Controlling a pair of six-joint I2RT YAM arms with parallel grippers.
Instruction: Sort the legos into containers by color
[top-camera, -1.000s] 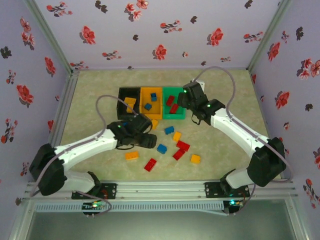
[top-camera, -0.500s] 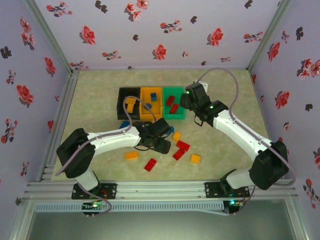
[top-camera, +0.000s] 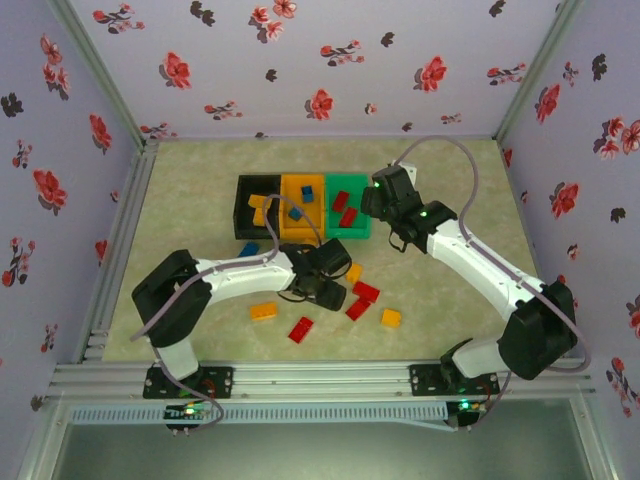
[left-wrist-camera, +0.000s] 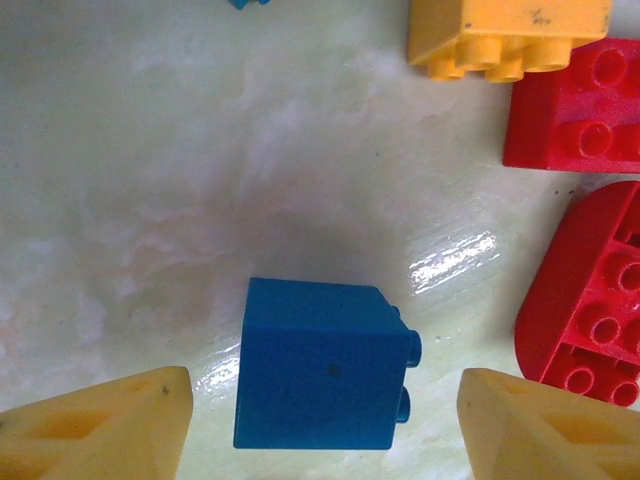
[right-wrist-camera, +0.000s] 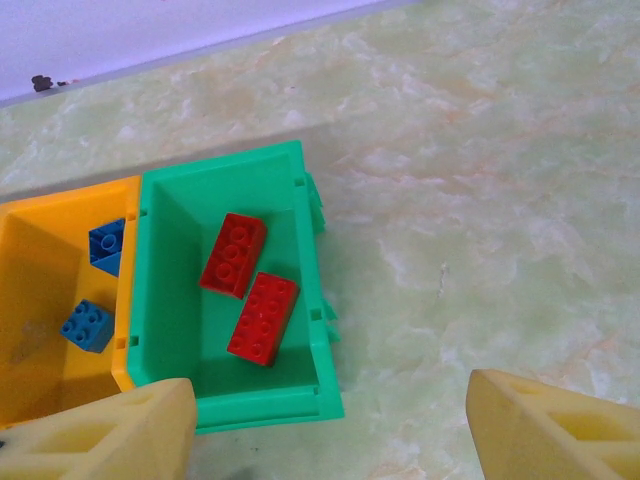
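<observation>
Care is called for at the grasp of the blue brick (left-wrist-camera: 320, 365), judged to be the step in hand. The left gripper (left-wrist-camera: 325, 390) is closing, still open and empty, with one finger on either side of this brick. The brick lies on its side on the bench (left-wrist-camera: 150, 180), its studs turned toward the finger (left-wrist-camera: 545, 420) at the right of the wrist view. Clear gaps are seen on both sides, so the brick is not yet touched.

The gripper should be lowered straight and kept centred. It should be closed evenly on the flat face and the studded face, so that the brick is not twisted out. A rounded red brick (left-wrist-camera: 590, 300) lies near that same finger and could be nudged or caught if the descent drifts that way.

Once lifted, the brick is best carried to the orange bin (right-wrist-camera: 30, 260), where other blue bricks (right-wrist-camera: 87, 325) are already lying. The right gripper (right-wrist-camera: 330, 400) hangs open and empty by the right edge of the green bin (right-wrist-camera: 165, 330), in which two red bricks (right-wrist-camera: 232, 255) are held. The path to the orange bin should be kept apart from it.
</observation>
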